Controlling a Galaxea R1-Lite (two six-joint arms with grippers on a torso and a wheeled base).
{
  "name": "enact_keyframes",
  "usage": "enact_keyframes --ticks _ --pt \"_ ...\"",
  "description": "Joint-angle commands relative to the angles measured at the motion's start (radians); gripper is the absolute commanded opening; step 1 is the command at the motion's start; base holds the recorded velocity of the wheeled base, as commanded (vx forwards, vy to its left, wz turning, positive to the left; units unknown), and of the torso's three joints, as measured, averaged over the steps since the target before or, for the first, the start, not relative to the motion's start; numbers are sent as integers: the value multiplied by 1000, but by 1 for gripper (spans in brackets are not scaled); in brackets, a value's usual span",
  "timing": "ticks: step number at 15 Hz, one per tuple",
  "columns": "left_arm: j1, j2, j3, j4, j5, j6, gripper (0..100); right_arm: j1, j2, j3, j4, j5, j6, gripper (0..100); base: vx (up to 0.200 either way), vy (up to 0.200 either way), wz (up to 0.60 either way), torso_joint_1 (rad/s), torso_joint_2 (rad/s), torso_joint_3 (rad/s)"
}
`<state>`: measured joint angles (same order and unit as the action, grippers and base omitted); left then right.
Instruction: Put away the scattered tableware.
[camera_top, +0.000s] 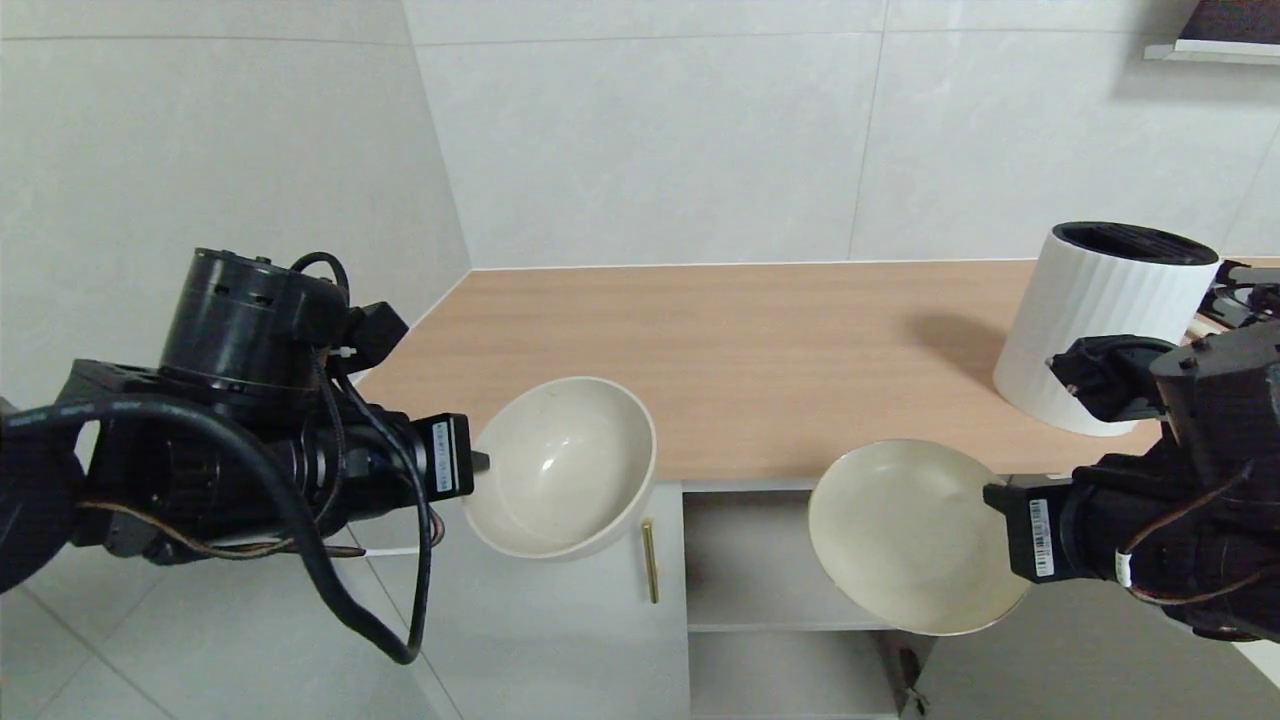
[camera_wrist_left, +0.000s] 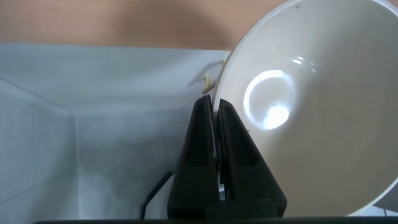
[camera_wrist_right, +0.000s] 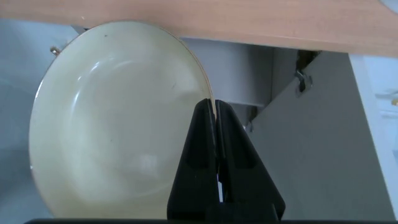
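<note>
The left gripper (camera_top: 482, 462) is clamped on the rim of a cream bowl (camera_top: 562, 470). The bowl hangs tilted in the air just off the front edge of the counter (camera_top: 750, 340), and the arm lies level from the left. The right gripper (camera_top: 990, 497) pinches the rim of a cream plate (camera_top: 905, 535), held off the same edge before the open cabinet (camera_top: 745, 565), with that arm level from the right.

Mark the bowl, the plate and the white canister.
bowl (camera_top: 560, 470), head view, inner wall.
plate (camera_top: 905, 535), head view, middle of its face.
white canister (camera_top: 1100, 320), head view, ribbed side wall.
</note>
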<state>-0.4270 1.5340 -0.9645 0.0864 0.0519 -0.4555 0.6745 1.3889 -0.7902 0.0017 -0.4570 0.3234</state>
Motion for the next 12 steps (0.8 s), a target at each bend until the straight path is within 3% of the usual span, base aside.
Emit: enact_keyframes --ticks 1,9,12 --pt "-6 18 1 1 2 1 0 0 25 8 0 1 0 0 -200 0 0 17 -2 -2" --pt "-7 18 3 1 2 3 0 0 44 12 0 -2 -1 0 0 0 0 -5 11 6" --pt "-7 20 1 1 2 5 0 0 59 12 0 -11 -1 0 0 0 0 -136 360 229"
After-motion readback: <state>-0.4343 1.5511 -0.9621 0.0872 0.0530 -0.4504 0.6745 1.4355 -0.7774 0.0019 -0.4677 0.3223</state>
